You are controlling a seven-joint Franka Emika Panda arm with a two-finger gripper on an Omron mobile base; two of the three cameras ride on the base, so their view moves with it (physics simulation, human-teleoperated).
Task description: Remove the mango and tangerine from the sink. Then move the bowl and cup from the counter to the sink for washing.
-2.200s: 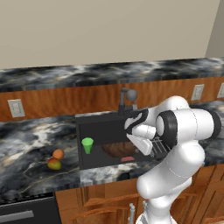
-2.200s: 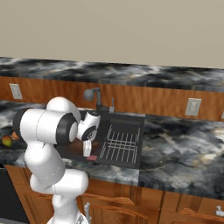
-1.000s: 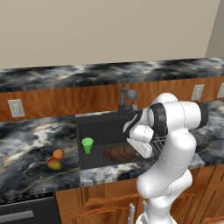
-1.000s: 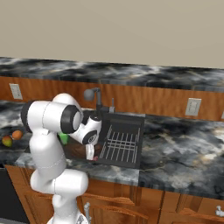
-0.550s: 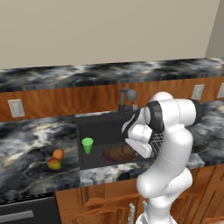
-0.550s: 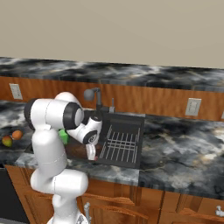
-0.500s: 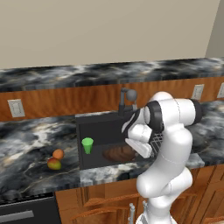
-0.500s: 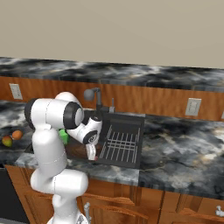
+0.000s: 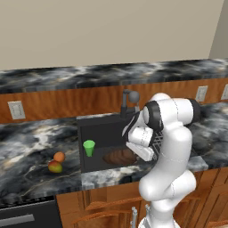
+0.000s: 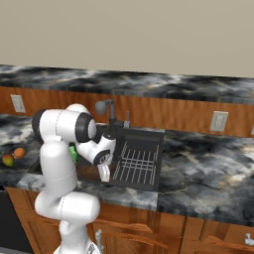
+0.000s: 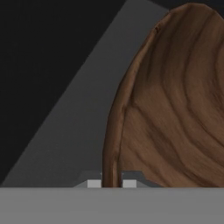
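Left base view: brown wooden bowl (image 9: 116,156) and green tapered cup (image 9: 89,147) in the black recessed sink (image 9: 95,130); orange tangerine (image 9: 59,156) and red-green mango (image 9: 54,167) on the marbled table (image 9: 26,147) at 9 o'clock.
Right base view: beige wall, wood cabinets.
Hand view: jaws clamped on bowl rim.

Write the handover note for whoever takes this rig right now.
Tool: shut on the rim of the bowl, low inside the sink.
Cup: upright in the sink, at its left side.
Mango and tangerine: on the counter, left of the sink.
Done: both fruits are out, and the cup is in.
Left: set the bowl down, release it, and pull the tool clear.
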